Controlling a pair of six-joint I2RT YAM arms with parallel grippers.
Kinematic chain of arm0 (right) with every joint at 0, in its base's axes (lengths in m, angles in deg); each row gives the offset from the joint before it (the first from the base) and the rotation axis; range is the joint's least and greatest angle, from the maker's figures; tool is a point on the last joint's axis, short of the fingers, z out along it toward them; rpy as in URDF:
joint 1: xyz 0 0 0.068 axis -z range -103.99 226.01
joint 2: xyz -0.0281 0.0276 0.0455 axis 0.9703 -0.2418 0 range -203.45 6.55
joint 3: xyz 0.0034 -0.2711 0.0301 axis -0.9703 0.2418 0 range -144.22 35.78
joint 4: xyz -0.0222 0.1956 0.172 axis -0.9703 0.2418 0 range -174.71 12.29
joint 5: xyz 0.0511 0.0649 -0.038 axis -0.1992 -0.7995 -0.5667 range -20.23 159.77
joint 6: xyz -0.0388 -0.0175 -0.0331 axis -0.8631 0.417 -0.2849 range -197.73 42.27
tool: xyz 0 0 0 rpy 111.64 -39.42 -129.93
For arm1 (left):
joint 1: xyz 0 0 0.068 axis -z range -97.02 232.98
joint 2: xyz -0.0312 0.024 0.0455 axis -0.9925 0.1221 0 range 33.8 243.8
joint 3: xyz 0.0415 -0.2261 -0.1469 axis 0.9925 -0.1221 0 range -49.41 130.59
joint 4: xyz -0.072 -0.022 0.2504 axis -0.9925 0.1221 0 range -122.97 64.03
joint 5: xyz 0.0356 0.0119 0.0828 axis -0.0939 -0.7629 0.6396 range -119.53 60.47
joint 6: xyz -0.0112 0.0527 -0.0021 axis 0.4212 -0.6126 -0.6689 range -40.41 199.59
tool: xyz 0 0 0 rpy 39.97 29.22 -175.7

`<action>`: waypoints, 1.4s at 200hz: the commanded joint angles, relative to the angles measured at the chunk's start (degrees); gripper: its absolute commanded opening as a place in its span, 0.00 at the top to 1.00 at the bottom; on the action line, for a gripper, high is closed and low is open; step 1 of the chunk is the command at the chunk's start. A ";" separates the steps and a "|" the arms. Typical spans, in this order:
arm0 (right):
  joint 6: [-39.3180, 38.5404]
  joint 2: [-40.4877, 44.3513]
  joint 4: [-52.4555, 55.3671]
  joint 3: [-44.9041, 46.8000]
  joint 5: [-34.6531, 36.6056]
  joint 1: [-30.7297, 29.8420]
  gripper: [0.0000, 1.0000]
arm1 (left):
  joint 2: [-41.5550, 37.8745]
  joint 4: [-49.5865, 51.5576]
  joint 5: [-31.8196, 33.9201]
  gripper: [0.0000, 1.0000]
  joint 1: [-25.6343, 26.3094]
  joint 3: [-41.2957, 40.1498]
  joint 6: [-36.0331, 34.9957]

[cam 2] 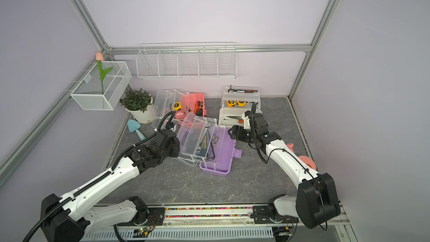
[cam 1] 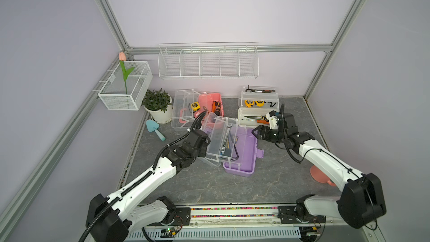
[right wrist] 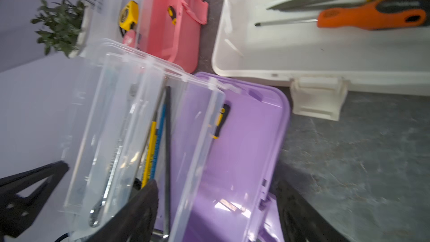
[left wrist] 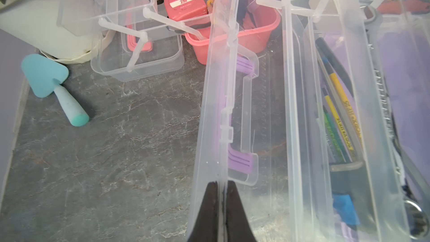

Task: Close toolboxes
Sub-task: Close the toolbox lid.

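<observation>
The purple toolbox (cam 1: 244,157) (cam 2: 221,159) lies open mid-table, its clear lid (cam 1: 216,136) (left wrist: 216,103) and fold-out trays raised and tilted. My left gripper (left wrist: 222,183) is shut on the lid's edge, with the purple handle (left wrist: 239,159) just beyond the fingers. My right gripper (cam 1: 254,132) (cam 2: 230,131) (right wrist: 216,182) is open at the box's far right corner, its jaws well above the purple rim (right wrist: 263,182) without closing on it. The pink toolbox (cam 1: 210,103) (right wrist: 172,19) and the white toolbox (cam 1: 256,112) (right wrist: 302,66) stand open behind, holding tools.
A potted plant (cam 1: 158,105) and a teal trowel (cam 1: 154,129) sit at the back left. A wire basket (cam 1: 208,62) hangs on the back wall, and a mesh basket (cam 1: 125,87) with a tulip hangs on the left wall. A pink object (cam 1: 318,175) lies under my right arm.
</observation>
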State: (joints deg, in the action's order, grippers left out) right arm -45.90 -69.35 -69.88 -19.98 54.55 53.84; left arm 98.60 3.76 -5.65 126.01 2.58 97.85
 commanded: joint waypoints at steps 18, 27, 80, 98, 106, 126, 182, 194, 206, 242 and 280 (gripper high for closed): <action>7.59 -3.31 -12.63 -3.65 -3.93 -4.21 0.27 | 2.50 -3.85 12.05 1.00 5.44 6.31 -2.98; 9.25 -4.58 -16.21 -4.42 -5.64 -5.38 0.29 | 3.00 -4.01 14.00 1.00 6.75 7.00 -3.77; 17.44 -12.28 -27.18 -7.82 -5.80 -8.88 0.29 | 4.08 -7.70 20.87 1.00 11.85 7.13 -6.91; 21.20 -15.12 -33.26 -8.01 -7.45 -9.84 0.32 | 4.29 -8.98 21.61 1.00 12.93 6.85 -7.63; 21.67 -16.21 -34.59 -8.73 -7.73 -10.46 0.34 | 4.45 -9.38 22.16 1.00 13.53 6.81 -7.98; 21.71 -18.07 -35.28 -10.55 -6.58 -12.35 0.34 | 4.64 -10.39 23.35 1.00 15.02 6.65 -8.81; 27.05 -23.93 -38.74 -13.34 -5.70 -13.57 0.37 | 3.85 -12.71 24.04 1.00 17.33 5.38 -8.81; 27.95 -25.19 -39.92 -14.02 -5.86 -13.68 0.39 | 3.56 -13.37 23.96 1.00 17.70 5.11 -8.74; 28.53 -26.24 -40.45 -14.98 -6.01 -13.91 0.41 | 3.47 -13.77 24.22 1.00 18.13 4.92 -8.73; 29.65 -28.30 -40.86 -16.83 -4.88 -14.18 0.45 | 2.93 -15.14 24.51 1.00 19.11 4.02 -8.91; 31.77 -30.22 -43.10 -17.83 -4.38 -14.13 0.60 | 2.19 -16.23 24.48 1.00 19.81 2.86 -8.66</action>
State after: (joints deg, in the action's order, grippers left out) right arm -17.31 -98.16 -108.85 -36.25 49.52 39.96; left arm 103.05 -4.61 17.61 144.78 5.51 87.23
